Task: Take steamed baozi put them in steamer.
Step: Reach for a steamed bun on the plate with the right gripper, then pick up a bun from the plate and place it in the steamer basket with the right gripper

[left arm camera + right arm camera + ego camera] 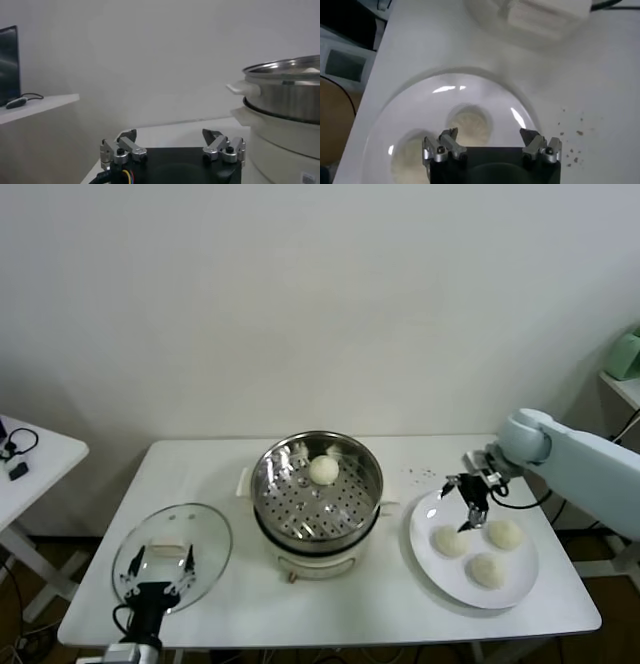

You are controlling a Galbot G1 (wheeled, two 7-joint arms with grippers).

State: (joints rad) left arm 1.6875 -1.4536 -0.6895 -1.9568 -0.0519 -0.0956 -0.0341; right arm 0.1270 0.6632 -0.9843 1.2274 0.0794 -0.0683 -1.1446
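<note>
Head view: right hand (467,505) (spread wide) above plate (432,569).

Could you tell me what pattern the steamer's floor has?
Rows of small round holes in shiny steel; head view.

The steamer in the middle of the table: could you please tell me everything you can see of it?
The steamer is a round, shiny steel pot with a hole-dotted floor, sitting upright on a white base with small side handles. It stands uncovered near the middle of the white table, between the glass lid and the white plate. One cream-white baozi rests on its floor toward the far wall. No gripper touches it.
</note>
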